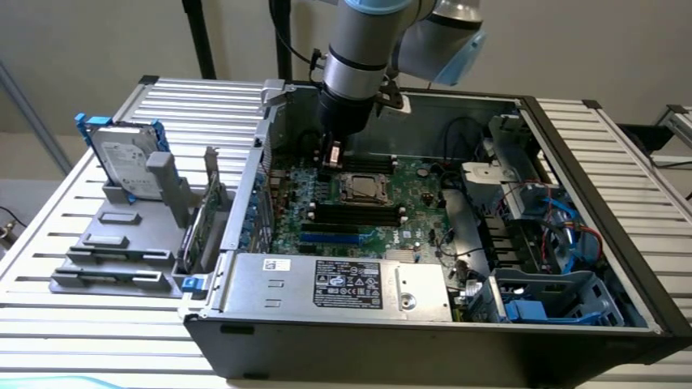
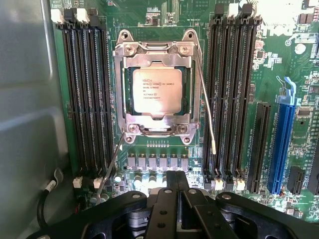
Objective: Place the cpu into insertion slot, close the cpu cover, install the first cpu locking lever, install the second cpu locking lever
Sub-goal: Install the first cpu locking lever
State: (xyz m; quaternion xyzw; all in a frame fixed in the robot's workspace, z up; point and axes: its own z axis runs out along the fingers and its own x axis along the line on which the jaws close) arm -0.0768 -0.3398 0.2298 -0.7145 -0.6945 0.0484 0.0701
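The cpu [image 2: 158, 90], a pale square chip with printed text, lies flat in the insertion slot on the green board. The silvery cpu cover [image 2: 122, 94] is folded down over it and frames it through its window. Two thin wire locking levers stick out unlatched: one [image 2: 206, 107] beside the cover, the other [image 2: 111, 167] angling off its opposite corner. My gripper [image 2: 174, 175] is shut with nothing between its black fingers. In the exterior view the gripper [image 1: 333, 156] hangs just above the board, slightly toward the exterior view's left of the covered socket [image 1: 362, 188].
Black memory slots [image 2: 84, 94] flank the socket on both sides, and a blue expansion slot [image 2: 284, 144] lies beyond. The grey power supply [image 1: 340, 284] fills the case's front left in the exterior view. The case wall [image 1: 259, 162] rises close by. A hard drive in a grey stand [image 1: 128, 166] is outside the case.
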